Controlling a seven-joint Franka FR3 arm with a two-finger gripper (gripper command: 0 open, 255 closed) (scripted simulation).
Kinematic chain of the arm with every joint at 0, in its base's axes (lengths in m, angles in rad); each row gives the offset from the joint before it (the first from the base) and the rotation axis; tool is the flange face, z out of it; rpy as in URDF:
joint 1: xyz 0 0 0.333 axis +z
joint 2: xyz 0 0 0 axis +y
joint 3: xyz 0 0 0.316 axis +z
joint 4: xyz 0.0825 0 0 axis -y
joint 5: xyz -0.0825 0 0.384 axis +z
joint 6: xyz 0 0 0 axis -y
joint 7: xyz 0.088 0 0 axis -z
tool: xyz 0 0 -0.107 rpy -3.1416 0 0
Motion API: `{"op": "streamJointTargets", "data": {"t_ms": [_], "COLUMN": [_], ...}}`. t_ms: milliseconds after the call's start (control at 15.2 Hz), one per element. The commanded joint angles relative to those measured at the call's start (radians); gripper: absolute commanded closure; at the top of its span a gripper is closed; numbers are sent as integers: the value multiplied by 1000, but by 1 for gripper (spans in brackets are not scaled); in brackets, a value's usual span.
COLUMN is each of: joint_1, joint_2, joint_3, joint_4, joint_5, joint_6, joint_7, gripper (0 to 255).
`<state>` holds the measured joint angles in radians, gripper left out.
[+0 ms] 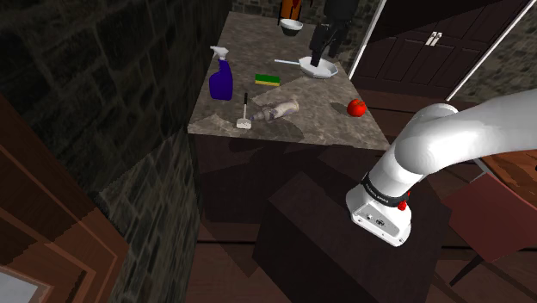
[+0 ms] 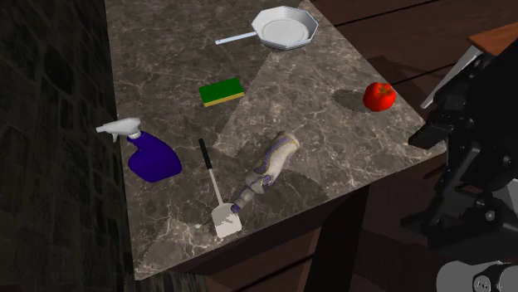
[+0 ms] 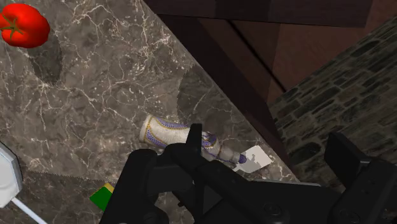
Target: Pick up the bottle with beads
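Bottle [image 2: 270,170] lies on its side on the marbled counter [image 2: 166,50], near the edge closest to the second exterior view's camera. Pale body with bands of purple-blue beading; wide base points toward the tomato [image 2: 379,96], narrow neck toward the spatula [image 2: 214,187]. Neck end sits just beside the spatula's white blade — contact cannot be told. Spatula's black handle runs away from the blade, between the bottle and a purple spray bottle [image 2: 149,158] with a white trigger head, which lies toward the stone wall side.

Farther along the counter: a green-and-yellow sponge [image 2: 221,91], then a white pan [image 2: 285,29] with its long handle pointing toward the wall. Tomato sits alone near the counter's edge on the second exterior view's right, well apart from the bottle.

Gripper [image 2: 473,141] hangs off the counter, past that right-hand edge, apart from every object. In the wrist view its two black fingers stand wide apart with nothing clasped between them — jaws open. Bottle there lies ahead of the gripper, its body partly hidden behind one finger [image 3: 191,149]; tomato shows far beyond it.

Shoulder view: white arm [image 1: 430,142] bends over dark floor at the right; bottle lies near the counter's near edge.
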<state>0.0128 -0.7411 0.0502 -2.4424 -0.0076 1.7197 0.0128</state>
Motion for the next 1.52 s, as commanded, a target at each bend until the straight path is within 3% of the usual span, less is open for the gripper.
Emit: {"op": "streamJointTargets", "data": {"t_ms": [0, 726, 1122, 1452], "joint_1": [0, 63, 110, 123], "joint_2": [0, 333, 588, 814], "joint_3": [0, -228, -312, -327], "joint_4": [0, -22, 66, 185], "joint_5": [0, 0, 92, 210], "joint_6": [0, 327, 451, 503], "joint_7": [0, -490, -784, -1036], "gripper": [0, 0, 0, 0]}}
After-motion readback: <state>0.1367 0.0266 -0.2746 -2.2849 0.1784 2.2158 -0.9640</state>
